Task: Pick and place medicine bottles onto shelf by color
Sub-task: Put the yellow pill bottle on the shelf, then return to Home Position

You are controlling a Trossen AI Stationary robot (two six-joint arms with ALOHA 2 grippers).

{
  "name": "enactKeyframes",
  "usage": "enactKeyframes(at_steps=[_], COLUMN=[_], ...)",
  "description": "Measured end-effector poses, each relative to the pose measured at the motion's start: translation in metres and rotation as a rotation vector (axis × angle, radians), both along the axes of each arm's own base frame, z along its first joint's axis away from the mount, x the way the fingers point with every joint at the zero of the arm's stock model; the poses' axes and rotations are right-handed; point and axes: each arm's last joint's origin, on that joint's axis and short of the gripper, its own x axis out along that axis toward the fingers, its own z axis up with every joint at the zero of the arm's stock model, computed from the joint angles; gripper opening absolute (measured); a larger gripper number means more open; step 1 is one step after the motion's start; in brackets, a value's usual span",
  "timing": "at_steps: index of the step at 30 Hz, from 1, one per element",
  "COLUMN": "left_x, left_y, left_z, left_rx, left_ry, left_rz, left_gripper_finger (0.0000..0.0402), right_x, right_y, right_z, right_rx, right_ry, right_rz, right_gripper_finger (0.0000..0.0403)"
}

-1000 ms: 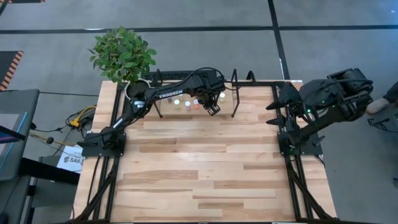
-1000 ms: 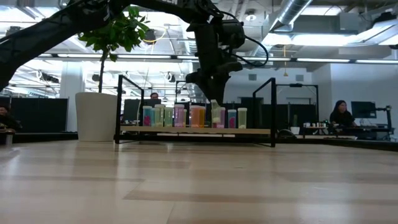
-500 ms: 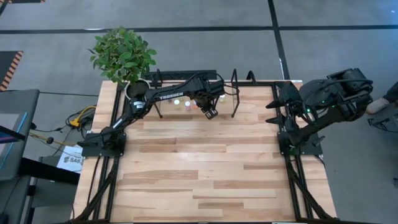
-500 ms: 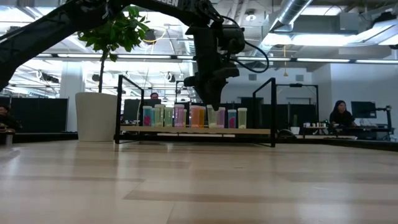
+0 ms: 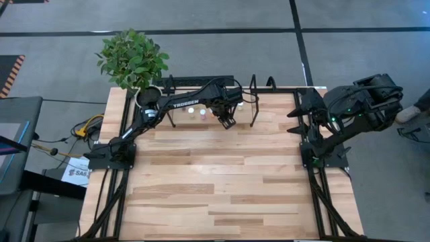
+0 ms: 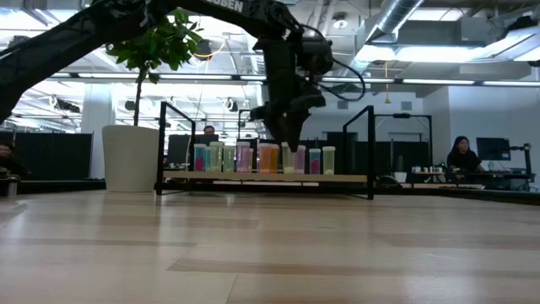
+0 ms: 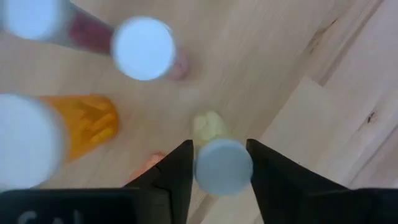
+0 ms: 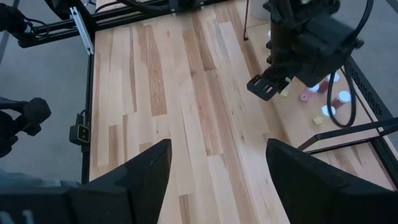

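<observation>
A row of medicine bottles (image 6: pixel 257 158) stands upright on the shelf (image 6: pixel 261 178), a light-wood board in a black frame at the table's far edge. My left gripper (image 7: pixel 221 165) points down over the row (image 5: pixel 226 122). Its fingers stand close on either side of the white cap (image 7: pixel 224 167) of a pale yellow bottle (image 6: pixel 288 159), which stands on the board. An orange bottle (image 7: pixel 87 127) and a red one (image 7: pixel 93 34) stand beside it. My right gripper (image 8: pixel 217 162) waits open and raised at the table's right edge (image 5: pixel 299 114).
A potted plant (image 5: pixel 132 59) stands at the table's far left corner, beside the shelf's left end. Black upright loops (image 6: pixel 369 150) rise at both shelf ends. The plank tabletop (image 5: pixel 222 181) lies in front of the shelf. People sit in the room behind (image 6: pixel 460 154).
My left gripper has come down a little over the shelf with the pale yellow bottle under it. The bottle, which hung just above the board, now stands on it in the row. My right arm has kept still.
</observation>
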Motion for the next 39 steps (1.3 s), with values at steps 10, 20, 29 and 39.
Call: enactKeyframes(at_steps=[10, 20, 29, 39], left_x=[0.003, 0.001, -0.01, -0.044], left_y=[0.001, 0.001, -0.01, -0.106], left_z=[0.002, 0.029, 0.057, 0.152], left_rx=[0.001, 0.018, -0.023, -0.048], left_ry=[-0.023, -0.09, -0.143, -0.386], left_rz=[0.0, 0.019, 0.065, 0.014], left_gripper_finger=[0.0179, 0.018, 0.0181, 0.0181], right_x=[0.0, 0.0, 0.0, 0.026], right_y=[0.0, 0.0, 0.0, 0.002], right_z=[0.0, 0.0, 0.0, -0.03], right_rx=[0.0, 0.0, -0.03, -0.258], right_ry=[0.0, 0.0, 0.002, 0.08], right_rz=[0.0, 0.0, 0.028, -0.032], right_gripper_finger=[0.0285, 0.0285, 0.0285, 0.0285])
